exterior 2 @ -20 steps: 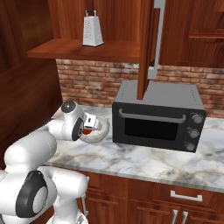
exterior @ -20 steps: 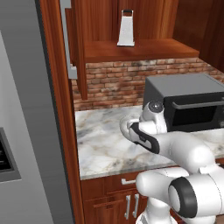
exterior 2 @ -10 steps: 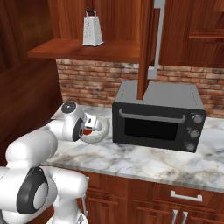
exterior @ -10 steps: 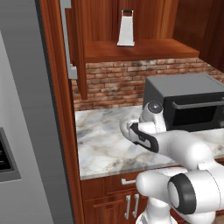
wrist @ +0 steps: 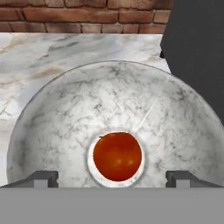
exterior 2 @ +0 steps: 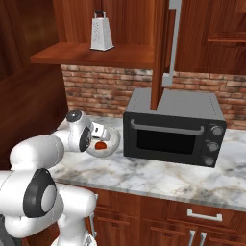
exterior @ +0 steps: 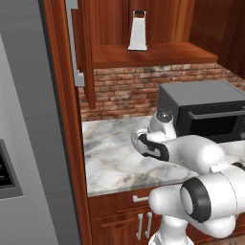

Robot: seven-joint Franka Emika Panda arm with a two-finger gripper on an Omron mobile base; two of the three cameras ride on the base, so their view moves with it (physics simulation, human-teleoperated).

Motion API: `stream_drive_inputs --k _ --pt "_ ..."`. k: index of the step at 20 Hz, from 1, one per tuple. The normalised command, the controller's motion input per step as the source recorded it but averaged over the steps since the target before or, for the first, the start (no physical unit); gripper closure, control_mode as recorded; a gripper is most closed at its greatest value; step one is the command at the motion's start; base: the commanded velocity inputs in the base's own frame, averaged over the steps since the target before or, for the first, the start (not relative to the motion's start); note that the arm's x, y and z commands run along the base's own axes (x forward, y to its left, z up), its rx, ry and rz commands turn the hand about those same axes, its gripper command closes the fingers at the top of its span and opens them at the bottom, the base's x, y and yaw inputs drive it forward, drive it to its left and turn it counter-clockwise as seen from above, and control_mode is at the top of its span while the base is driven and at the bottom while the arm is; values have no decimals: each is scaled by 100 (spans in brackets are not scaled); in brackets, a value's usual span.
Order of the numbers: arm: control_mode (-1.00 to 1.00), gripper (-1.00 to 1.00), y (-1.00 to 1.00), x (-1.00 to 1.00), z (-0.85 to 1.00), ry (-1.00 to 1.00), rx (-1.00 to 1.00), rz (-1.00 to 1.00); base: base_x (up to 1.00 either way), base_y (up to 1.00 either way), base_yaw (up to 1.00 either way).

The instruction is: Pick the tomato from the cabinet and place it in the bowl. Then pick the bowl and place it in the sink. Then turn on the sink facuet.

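The tomato (wrist: 117,156) sits at the bottom of the marbled bowl (wrist: 57,122), midway between the two fingers (wrist: 42,178), which are spread wide and released, gripping nothing. With the tomato delivered, the step in hand looks to be taking hold of the bowl: the fingers would do best to straddle one stretch of rim rather than the fruit. The toaster oven (exterior 2: 173,126) stands close beside the bowl on the bench (exterior: 112,158), so the lift should go straight up.
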Motion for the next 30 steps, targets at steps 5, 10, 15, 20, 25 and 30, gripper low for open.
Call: stream_drive_inputs --k 5,10,15,20,25,30 --pt "-100 -100 40 -10 37 -1 -5 6 0 0 0" --pt "-100 -100 32 -25 39 0 -9 13 0 0 0" --pt "-100 -100 12 -4 -16 6 -11 13 0 0 0" --pt "-100 -100 0 6 -33 10 -7 10 0 0 0" --pt "-100 -100 2 2 -27 8 -8 8 0 0 0" --pt "-100 -100 1 0 -26 6 -8 7 0 0 0"
